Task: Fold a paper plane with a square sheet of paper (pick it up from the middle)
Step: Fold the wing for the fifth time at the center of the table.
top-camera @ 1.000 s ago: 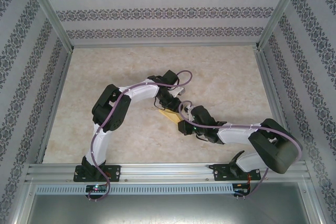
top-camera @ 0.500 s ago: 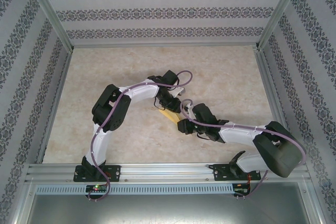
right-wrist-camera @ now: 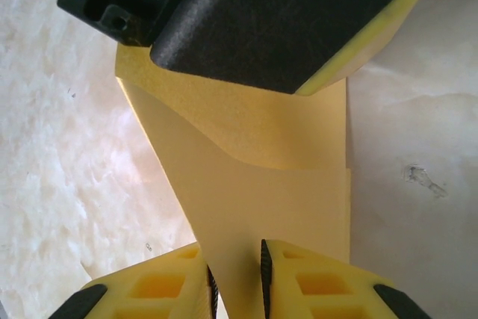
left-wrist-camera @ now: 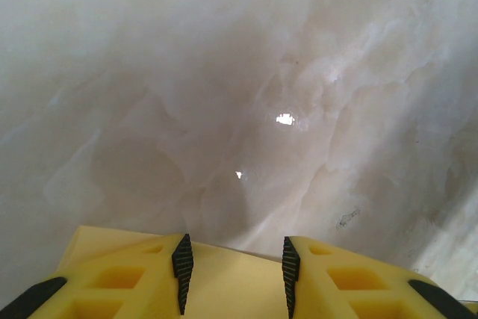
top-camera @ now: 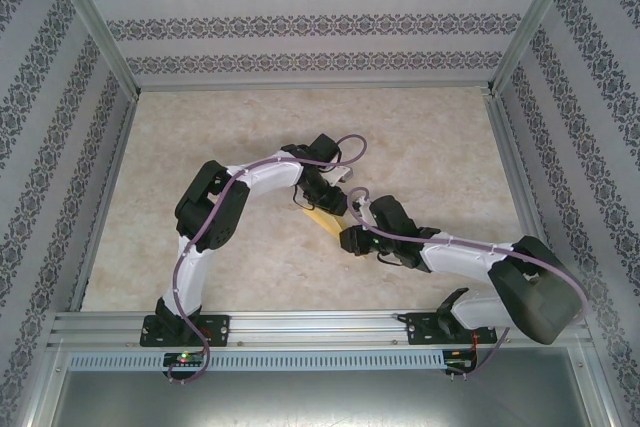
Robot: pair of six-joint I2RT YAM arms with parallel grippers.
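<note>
Began closing the right gripper (right-wrist-camera: 235, 285) on a raised fold of the square sheet of paper (right-wrist-camera: 269, 184), poised the left gripper (left-wrist-camera: 234, 259), jaws apart and empty, over the sheet's far end, near the middle of the marbled table (top-camera: 430, 137).

Table (top-camera: 226, 274): pale beige, marbled, glossy. Two small glare spots show on it in the left wrist view. An aluminium rail (top-camera: 320, 325) runs along the near edge, with slimmer profiles on the left, right and far sides.

Paper (top-camera: 322, 217) lies about mid-table, slightly right of centre. It is mustard-yellow and folded, with layers overlapping. In the right wrist view it is wide at one end and tapers to a narrow one, with a straight right edge and a slanted left edge. A curved flap edge crosses its middle. Cannot tell whether the narrow end rests flat on the table.

A small dark scuff (right-wrist-camera: 424, 178) marks the table near the paper's right edge, not touching it.
</note>
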